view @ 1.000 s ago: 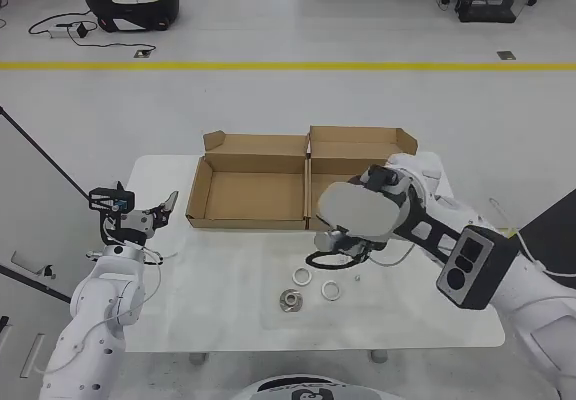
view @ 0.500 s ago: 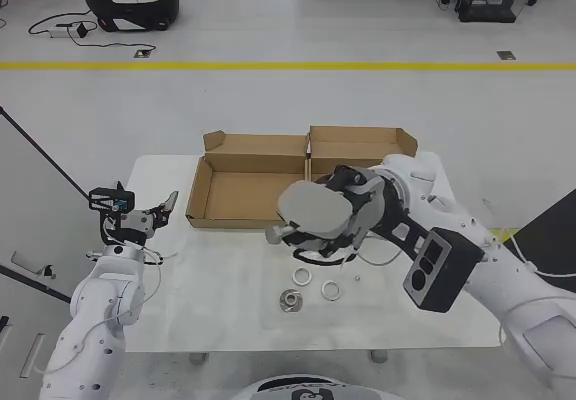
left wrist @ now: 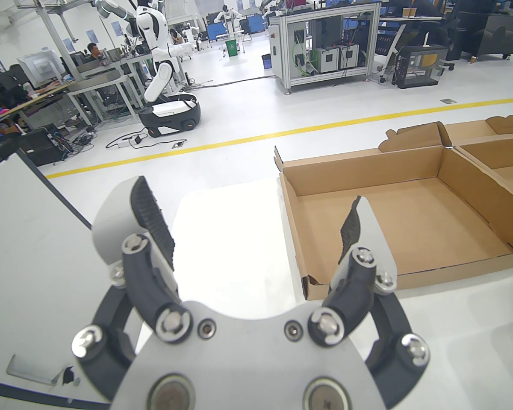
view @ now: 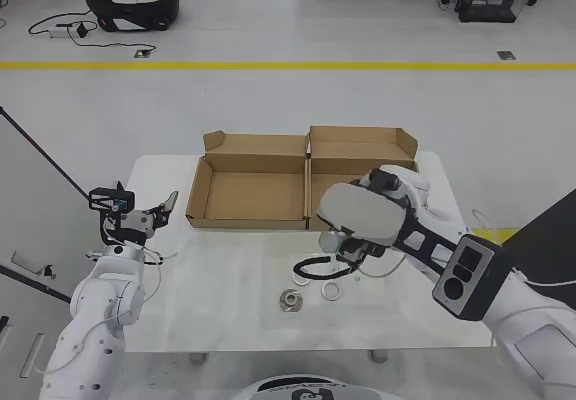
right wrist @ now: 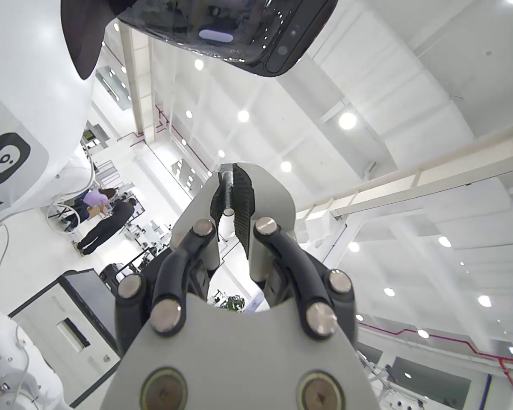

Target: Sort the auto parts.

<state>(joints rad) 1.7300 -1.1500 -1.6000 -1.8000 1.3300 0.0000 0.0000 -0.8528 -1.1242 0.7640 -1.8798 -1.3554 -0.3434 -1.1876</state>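
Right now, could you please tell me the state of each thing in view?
Left box, open, empty.
Right box, open, floor partly hidden by the arm.
Left claw, open, empty.
Right claw, shut on a threaded part.
White ring, flat on the table, unsorted.
Metal hub, flat on the table, unsorted.

In the top view the right arm [view: 408, 225], stretched in from 4 o'clock, covers the near wall of the right-hand box [view: 363, 150] at 1 o'clock on the table [view: 218, 290], and we cannot tell what the dark curved piece [view: 313, 266] beneath it is. In the right wrist view the pads [right wrist: 243, 206] of the right gripper [right wrist: 231, 169], pressed together, bury most of a small threaded part [right wrist: 227, 191], so we cannot name its kind.
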